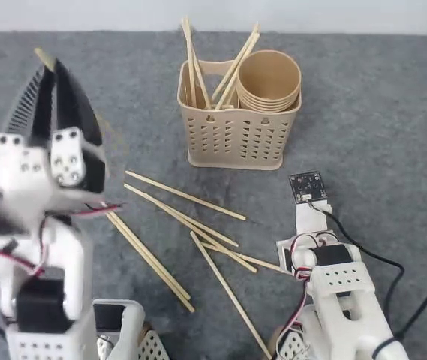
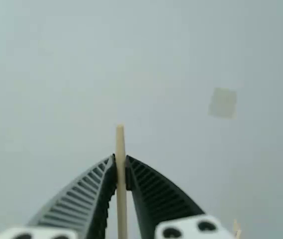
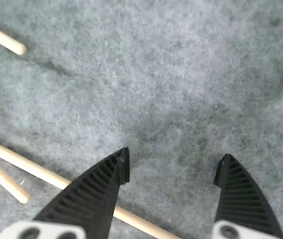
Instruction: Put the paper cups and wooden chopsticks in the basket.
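Note:
A beige slotted basket [image 1: 236,139] stands at the back centre of the table. It holds a stack of paper cups [image 1: 269,79] and several upright wooden chopsticks [image 1: 191,60]. Several more chopsticks [image 1: 184,196] lie scattered on the grey mat in front of it. My left gripper [image 1: 52,69] is raised high at the left, shut on a single chopstick [image 2: 120,144] that pokes out past its fingertips [image 2: 109,169]. My right gripper [image 3: 173,160] hangs open just above the mat at the front right. One loose chopstick [image 3: 32,168] lies on the mat below, partly between its fingers.
The right arm's body [image 1: 337,285] and its black cable [image 1: 393,277] take up the front right corner. The left arm's base [image 1: 44,315] fills the front left. Bare grey mat [image 1: 378,127] stretches to the right of the basket.

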Robot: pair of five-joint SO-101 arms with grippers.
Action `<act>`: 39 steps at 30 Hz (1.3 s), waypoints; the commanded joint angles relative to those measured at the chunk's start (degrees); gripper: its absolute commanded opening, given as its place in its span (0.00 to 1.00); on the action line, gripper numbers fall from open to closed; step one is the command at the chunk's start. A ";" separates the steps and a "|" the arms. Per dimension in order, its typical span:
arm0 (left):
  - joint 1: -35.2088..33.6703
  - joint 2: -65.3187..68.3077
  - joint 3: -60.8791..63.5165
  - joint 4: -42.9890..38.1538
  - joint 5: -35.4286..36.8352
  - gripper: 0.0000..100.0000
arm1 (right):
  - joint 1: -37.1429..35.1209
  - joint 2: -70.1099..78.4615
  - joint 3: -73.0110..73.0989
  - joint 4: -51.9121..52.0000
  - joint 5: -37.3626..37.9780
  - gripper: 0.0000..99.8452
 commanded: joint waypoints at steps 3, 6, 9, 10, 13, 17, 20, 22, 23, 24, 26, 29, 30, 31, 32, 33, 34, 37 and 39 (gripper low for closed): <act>6.07 4.04 -0.66 -11.78 -0.35 0.01 | 0.40 -1.10 0.00 -0.48 0.70 0.28; 7.91 11.60 -8.31 -11.96 -0.35 0.01 | 0.40 -1.10 0.00 -0.48 0.70 0.28; 9.32 19.87 -17.27 -11.96 -0.35 0.01 | 0.48 -1.10 0.00 -0.48 0.70 0.28; 9.49 22.24 -19.21 -11.96 -0.35 0.01 | 0.57 -1.10 0.00 -0.57 0.70 0.28; 10.64 28.92 -21.85 -15.65 -0.35 0.01 | 0.66 -1.10 0.00 -0.57 0.70 0.28; 13.63 37.27 -21.49 -21.54 -0.35 0.01 | 0.66 -1.10 0.00 -0.48 0.70 0.28; 14.24 42.64 -21.32 -23.38 -0.44 0.01 | 0.66 -1.10 0.00 -0.48 0.79 0.28; 13.19 45.80 -21.32 -26.02 -0.44 0.01 | 0.66 -1.10 -0.18 -0.48 0.79 0.28; 12.57 47.12 -21.23 -27.16 -0.44 0.01 | 0.66 -1.10 -0.26 -0.48 0.79 0.28; 12.04 48.26 -20.88 -28.48 -0.44 0.01 | 0.57 -1.10 -0.26 -0.48 0.79 0.28; 11.25 50.55 -20.70 -30.95 -0.62 0.01 | 0.48 -1.10 -0.18 -0.48 1.67 0.28; 11.25 53.19 -20.35 -31.82 -0.44 0.01 | 0.40 -1.10 -0.09 -0.40 5.27 0.28; 11.25 53.80 -19.74 -31.82 -0.35 0.01 | 0.40 -1.10 -0.09 -0.40 5.36 0.28; 11.43 54.07 -18.77 -31.91 -0.35 0.01 | 0.40 -1.10 -0.09 -0.40 5.10 0.28; 11.52 54.15 -17.98 -32.00 -0.35 0.02 | 0.40 -1.10 -0.09 -0.40 5.10 0.28; 11.60 54.15 -17.36 -31.91 -0.35 0.03 | 0.40 -1.10 -0.09 -0.40 5.27 0.28; 11.60 54.15 -16.66 -31.91 -0.35 0.05 | 0.40 -1.10 -0.09 -0.40 5.27 0.28; 11.08 54.15 -15.69 -31.74 -0.79 0.12 | 0.40 -1.10 -0.09 -0.40 5.27 0.28; 10.37 53.89 -16.04 -30.15 -0.88 0.15 | 0.40 -1.10 -0.09 -0.40 5.27 0.28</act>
